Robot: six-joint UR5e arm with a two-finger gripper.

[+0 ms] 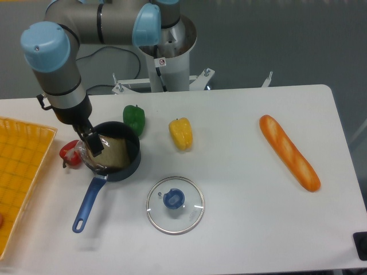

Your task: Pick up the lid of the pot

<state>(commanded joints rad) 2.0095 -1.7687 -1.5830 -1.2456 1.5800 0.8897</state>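
One lid [175, 213], round and see-through with a blue knob [174, 198] on top, is the thing to pick up. It lies on the tabletop [246, 220], nearer the camera than the end effector [93, 144] and off to its right in the view. The lid is well apart from the end effector, so the pick-up is not done. I think all of the job is left: go over to the lid, get the fingers around the knob, close on it and lift. I can't tell if the end effector is open or closed, because its dark tips are hard to see against the dark pan [135, 153].

The pan is right by the end effector, whose tips are over its near-left part in the view. A brown thing [117, 153] is inside it, but I can't tell what it is. The pan's blue handle [89, 205] points toward the camera. To the left of the end effector is a big orange-yellow tray [24, 172]. A small red bit [1, 220] shows in it at the edge of the view, too cut off to name. The lid is not in the pan or the tray.
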